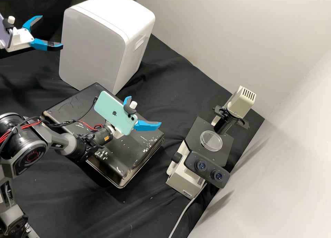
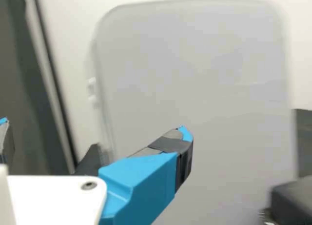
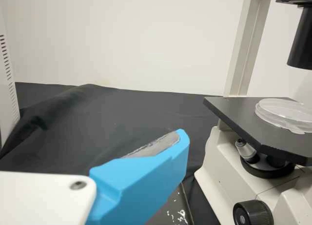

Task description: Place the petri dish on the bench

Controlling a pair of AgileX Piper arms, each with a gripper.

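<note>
The clear petri dish (image 1: 211, 140) lies on the black stage of the microscope (image 1: 193, 176) at the right of the bench; in the right wrist view the petri dish (image 3: 285, 112) is ahead and off to one side. My right gripper (image 1: 144, 112) hangs open and empty above the black flat device, a good way left of the dish, with one blue finger (image 3: 146, 171) showing in its own view. At the far left my left gripper (image 1: 51, 30) is raised and open in front of the white box, holding nothing; one of its fingers (image 2: 146, 181) points at the box.
A tall white box (image 1: 103, 38) stands at the back left. A black flat device (image 1: 113, 158) with white flecks lies mid-bench on the black cloth (image 1: 179, 79). A white wall (image 1: 276, 59) closes the right side. A grey cable (image 1: 182, 214) runs from the microscope.
</note>
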